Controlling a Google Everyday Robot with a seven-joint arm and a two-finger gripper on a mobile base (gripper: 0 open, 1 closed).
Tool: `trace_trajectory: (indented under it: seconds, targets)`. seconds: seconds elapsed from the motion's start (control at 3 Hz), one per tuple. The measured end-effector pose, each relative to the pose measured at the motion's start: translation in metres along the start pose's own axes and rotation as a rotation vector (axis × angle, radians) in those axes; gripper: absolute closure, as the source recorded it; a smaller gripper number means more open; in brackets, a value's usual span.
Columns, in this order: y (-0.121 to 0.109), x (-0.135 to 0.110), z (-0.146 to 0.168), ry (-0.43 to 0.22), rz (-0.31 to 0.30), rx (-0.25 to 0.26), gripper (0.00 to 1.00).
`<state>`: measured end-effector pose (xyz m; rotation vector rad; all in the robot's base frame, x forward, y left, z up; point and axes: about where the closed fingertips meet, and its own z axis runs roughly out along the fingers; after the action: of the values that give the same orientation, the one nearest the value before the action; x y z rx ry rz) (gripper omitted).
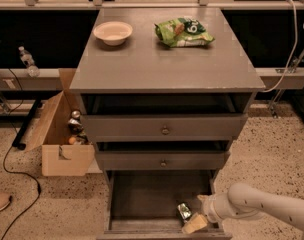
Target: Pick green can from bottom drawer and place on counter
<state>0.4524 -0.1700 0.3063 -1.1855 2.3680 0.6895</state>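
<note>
The green can (pixel 183 211) lies on its side on the floor of the open bottom drawer (pixel 142 199), near the front right corner. My gripper (pixel 193 222) reaches into the drawer from the right on a white arm (pixel 262 207). Its pale fingers (pixel 196 224) sit just in front of and to the right of the can, close to it or touching it. The grey counter (pixel 162 59) on top of the cabinet is far above the gripper.
On the counter stand a white bowl (pixel 113 32) at the back left and a crinkled green snack bag (pixel 183 31) at the back right. The two upper drawers (pixel 164 130) are slightly open. A cardboard box (pixel 62 134) with items stands on the floor left of the cabinet.
</note>
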Motion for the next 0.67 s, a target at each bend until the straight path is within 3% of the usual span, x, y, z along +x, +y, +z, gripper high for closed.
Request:
trace_trajectory:
  seconds: [0.67]
  targets:
    - [-0.029,0.024,0.048,0.045,0.106,0.048,0.00]
